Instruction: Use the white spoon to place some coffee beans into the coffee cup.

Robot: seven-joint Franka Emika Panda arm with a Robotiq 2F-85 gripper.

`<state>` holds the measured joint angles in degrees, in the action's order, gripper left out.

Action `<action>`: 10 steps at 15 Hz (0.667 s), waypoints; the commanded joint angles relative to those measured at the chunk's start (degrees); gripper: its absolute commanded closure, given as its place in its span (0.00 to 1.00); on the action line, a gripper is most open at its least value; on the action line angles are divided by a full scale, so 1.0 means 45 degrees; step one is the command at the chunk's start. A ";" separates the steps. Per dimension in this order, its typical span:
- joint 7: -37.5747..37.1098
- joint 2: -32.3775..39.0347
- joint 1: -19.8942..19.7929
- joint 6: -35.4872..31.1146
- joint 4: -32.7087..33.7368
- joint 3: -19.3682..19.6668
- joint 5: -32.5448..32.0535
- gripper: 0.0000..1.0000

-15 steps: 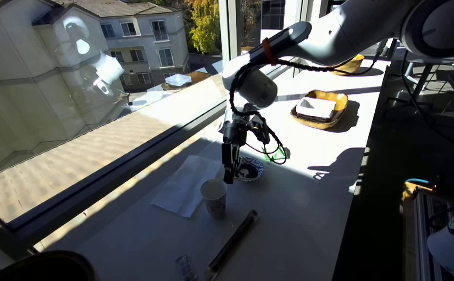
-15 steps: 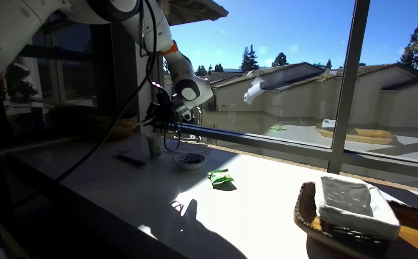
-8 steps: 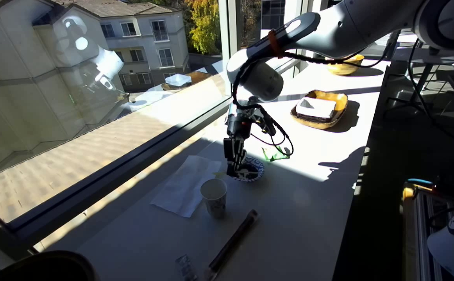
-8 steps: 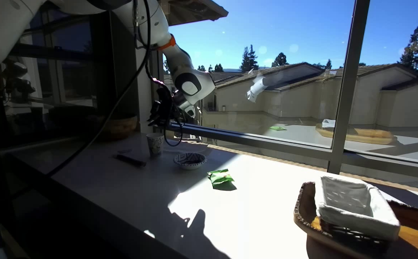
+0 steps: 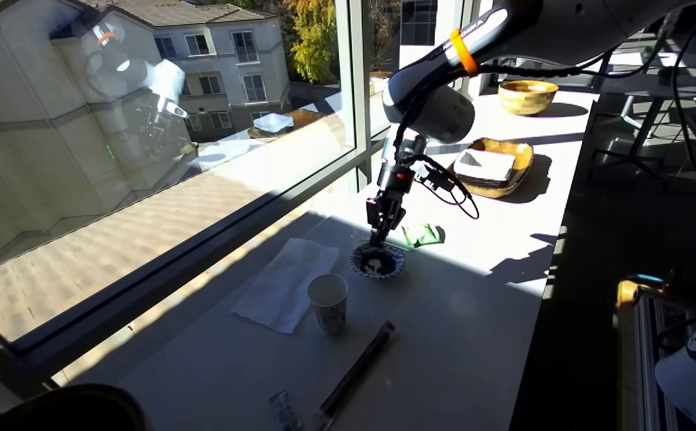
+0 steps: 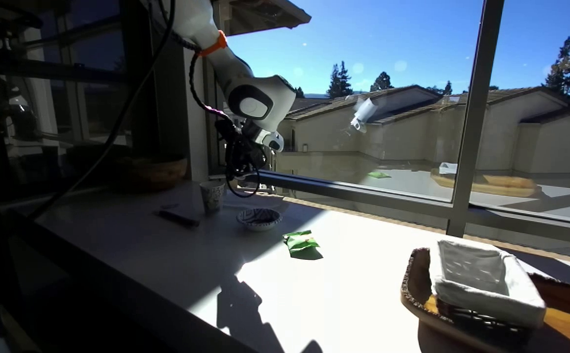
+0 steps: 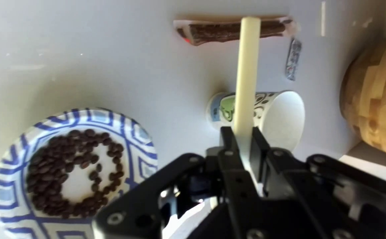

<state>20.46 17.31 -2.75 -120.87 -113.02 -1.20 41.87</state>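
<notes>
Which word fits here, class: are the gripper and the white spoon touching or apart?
Touching. The wrist view shows the white spoon held in the gripper, the jaws against both its sides with no gap showing.

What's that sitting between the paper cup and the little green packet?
A patterned bowl holding coffee beans sits between the coffee cup and the green packet. Both exterior views show it there.

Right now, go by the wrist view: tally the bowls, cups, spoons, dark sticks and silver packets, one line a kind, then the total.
Bowls: 2 (patterned bowl, wooden bowl)
Cup: 1
Spoon: 1
Dark stick: 1
Silver packet: 1
Total: 6
</notes>
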 commanded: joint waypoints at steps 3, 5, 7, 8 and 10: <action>-0.2321 0.0273 0.0055 -0.2971 -0.0943 0.0770 -0.1919 0.96; -0.3790 0.0653 0.0213 -0.3490 -0.1066 0.0927 -0.3110 0.96; -0.5415 0.1053 0.0356 -0.3393 -0.1036 0.1050 -0.4468 0.96; -0.5815 0.1226 0.0354 -0.3084 -0.0937 0.0998 -0.4839 0.96; -0.6694 0.1498 0.0513 -0.2998 -0.0842 0.1010 -0.5610 0.96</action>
<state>-3.05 22.35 -2.16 -134.93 -117.35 2.61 21.82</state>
